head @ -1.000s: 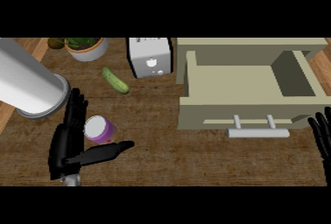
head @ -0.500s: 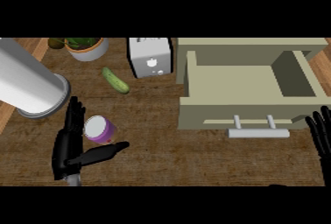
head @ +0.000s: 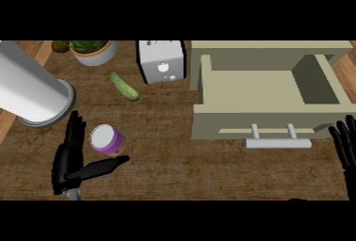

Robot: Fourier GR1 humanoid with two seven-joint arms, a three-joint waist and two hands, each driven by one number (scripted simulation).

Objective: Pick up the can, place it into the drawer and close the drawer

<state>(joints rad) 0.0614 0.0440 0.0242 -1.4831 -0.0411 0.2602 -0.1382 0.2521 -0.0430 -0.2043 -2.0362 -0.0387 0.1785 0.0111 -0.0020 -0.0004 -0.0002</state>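
A purple can (head: 109,140) with a white top stands on the wooden counter at the lower left. My left hand (head: 71,160) is open around it: straight fingers rise along the can's left side and the thumb reaches out below it, with a small gap to the can. The beige drawer (head: 268,126) is pulled open at the upper right, with a pale bar handle (head: 277,143) on its front. At the right edge, just beside the drawer's front corner, my right hand (head: 344,146) rests open with fingers up.
A large white cylinder (head: 28,92) lies at the left, just above my left hand. A green cucumber (head: 124,86), a white toaster (head: 162,62) and a potted plant (head: 91,49) sit along the back.
My left hand has slid slightly down and to the left. My right hand has stayed at about the same height along the right edge. The can and drawer have not moved.
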